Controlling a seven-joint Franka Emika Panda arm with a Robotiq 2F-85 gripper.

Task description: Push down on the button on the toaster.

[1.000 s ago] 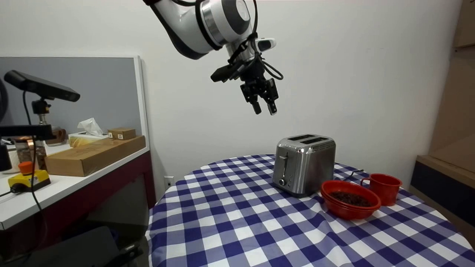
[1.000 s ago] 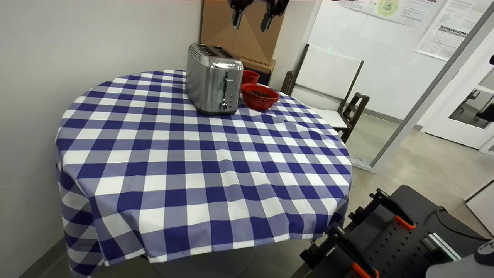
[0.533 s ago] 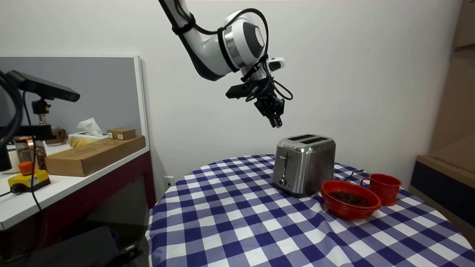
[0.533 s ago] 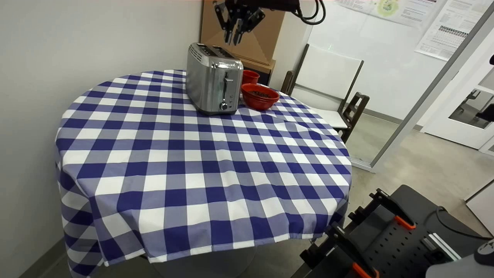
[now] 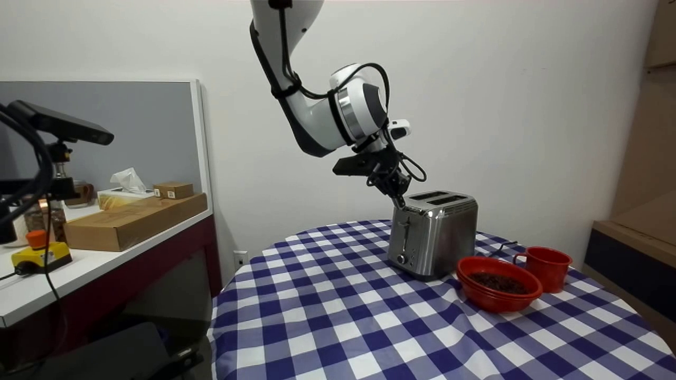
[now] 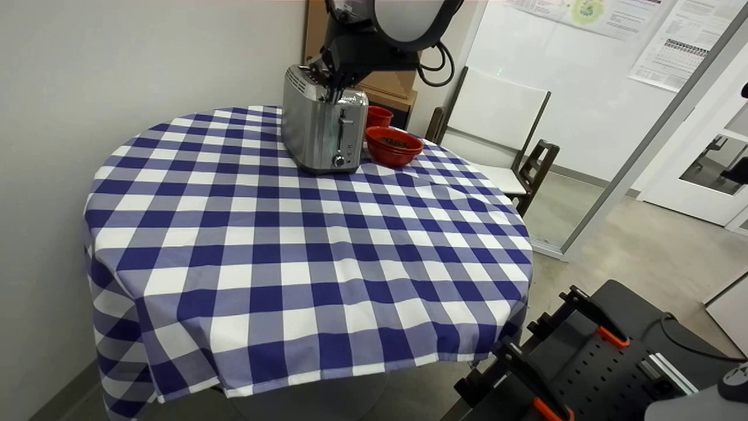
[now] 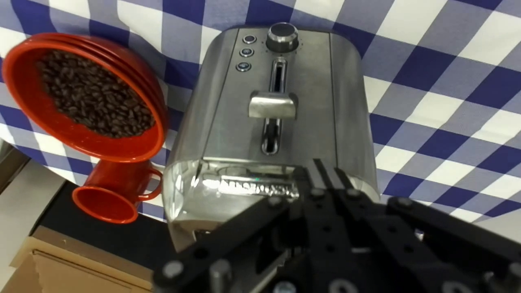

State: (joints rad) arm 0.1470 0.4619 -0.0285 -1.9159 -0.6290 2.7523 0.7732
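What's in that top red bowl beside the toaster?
Dark brown beans, probably coffee, lie in the top red bowl. It seems nested in at least one more bowl; the bottom under the beans, and anything between the bowls, is hidden.

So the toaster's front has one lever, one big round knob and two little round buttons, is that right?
Nearly! The toaster has three little round buttons on its front, not two; the wrist view shows them in a line. The one lever and one big round knob are right.
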